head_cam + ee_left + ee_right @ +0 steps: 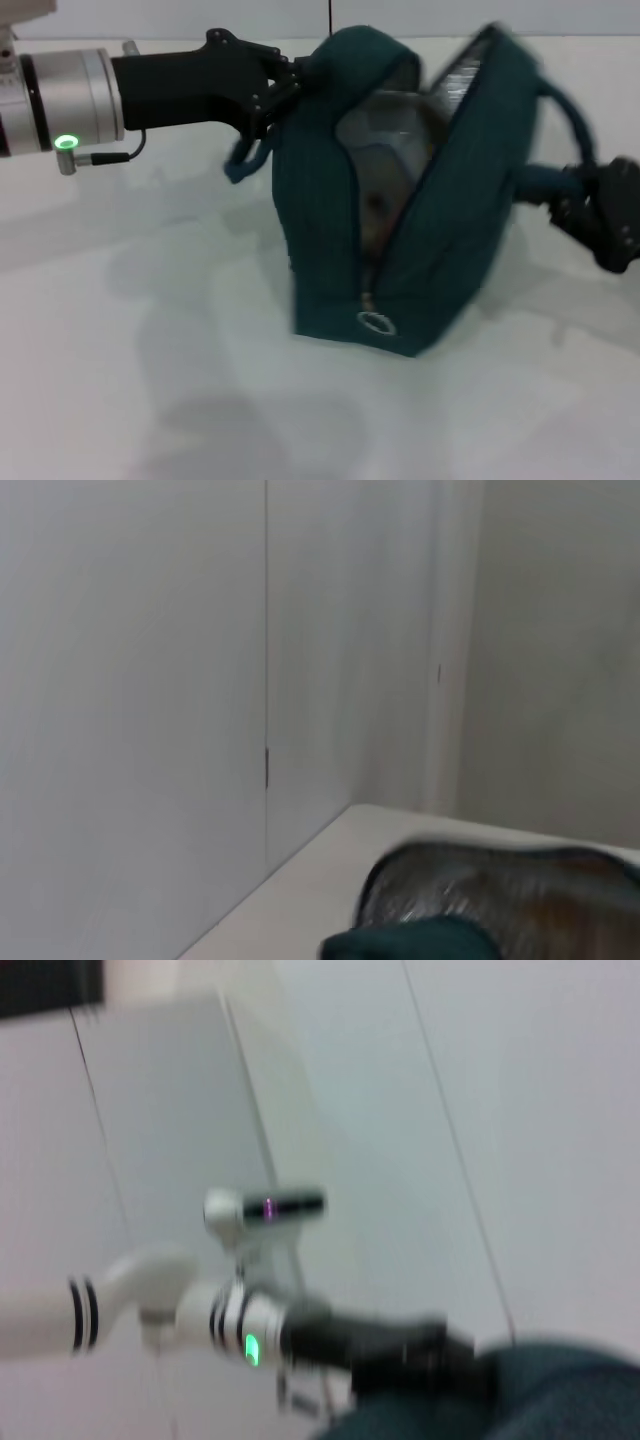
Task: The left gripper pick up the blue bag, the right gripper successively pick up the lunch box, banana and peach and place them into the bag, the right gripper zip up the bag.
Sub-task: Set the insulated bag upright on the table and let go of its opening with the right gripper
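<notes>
2 grippers on my 1 blue bag [340, 250]: left gripper [285, 85] clamps its top, right gripper [590, 215] grips 1 handle.

Open white table [150, 380] in front and to the left, free for passing. Mid-table blocked by the blue bag [330, 240], its mouth gaping upward, silver lining exposed. Left gripper [275, 90] crowding the bag's top left edge; right gripper [600, 215] close against its right side.
</notes>
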